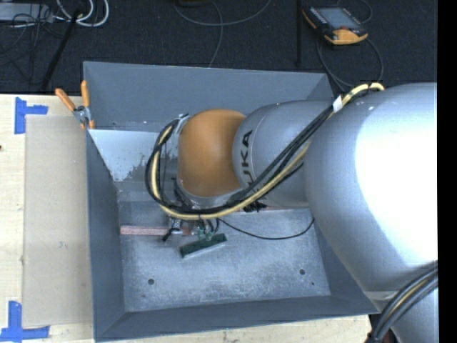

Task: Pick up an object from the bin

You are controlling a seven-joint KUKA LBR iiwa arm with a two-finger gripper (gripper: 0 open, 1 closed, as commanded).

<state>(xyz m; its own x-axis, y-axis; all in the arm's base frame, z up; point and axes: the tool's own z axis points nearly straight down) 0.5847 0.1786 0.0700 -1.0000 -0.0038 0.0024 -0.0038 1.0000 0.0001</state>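
Nearest, on the bin [214,291] floor, a dark green flat strip [205,244] lies tilted, with a thin pinkish stick [141,230] just beyond to its left. Between them the gripper [180,231] hangs under the wrist (open or closed, I cannot tell). Best to straddle one piece's narrow width squarely before closing.

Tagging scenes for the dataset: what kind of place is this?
Probably a robotics lab bin-picking cell: KUKA arm over a grey metal bin, loose cables on the dark floor behind.
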